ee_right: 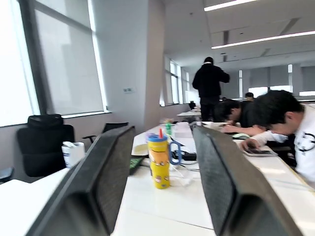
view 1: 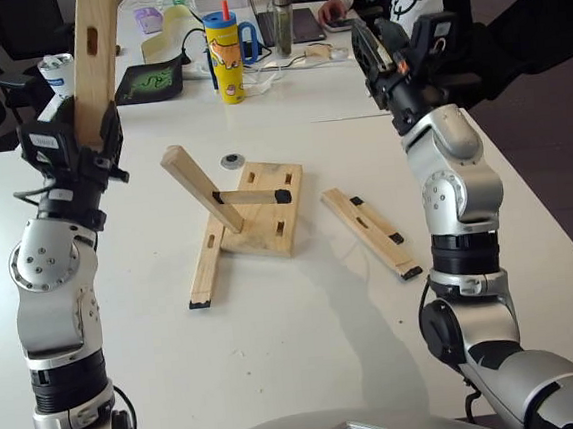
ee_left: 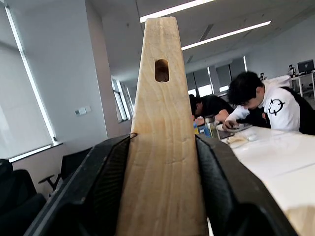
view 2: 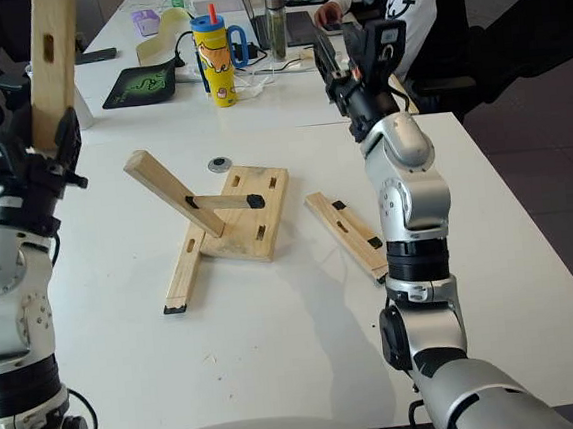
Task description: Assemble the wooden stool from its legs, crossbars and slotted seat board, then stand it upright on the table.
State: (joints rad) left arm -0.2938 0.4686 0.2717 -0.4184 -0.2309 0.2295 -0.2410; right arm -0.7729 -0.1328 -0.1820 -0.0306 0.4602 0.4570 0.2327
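Observation:
My left gripper (view 1: 89, 131) is raised at the left and shut on a wooden leg (view 1: 93, 51) that points forward and slightly up, its slot (ee_left: 162, 70) near the top. The slotted seat board (view 1: 266, 211) lies flat mid-table. One leg (view 1: 200, 189) stands tilted in it, joined to a short crossbar (view 1: 253, 196). Another leg (view 1: 207, 267) lies flat, its far end under the board's left edge. A further leg (view 1: 370, 230) rests to the board's right. My right gripper (view 1: 369, 45) is held high at the right, open and empty, with its pads (ee_right: 101, 182) partly apart.
A small round metal piece (view 1: 232, 161) lies behind the board. On the desk behind stand a yellow cup (view 1: 225, 55), a dark bottle (view 1: 282, 19), a green mat (view 1: 155, 82) and cables. A seated person works there. Bare white table (view 1: 308, 343) spreads in front.

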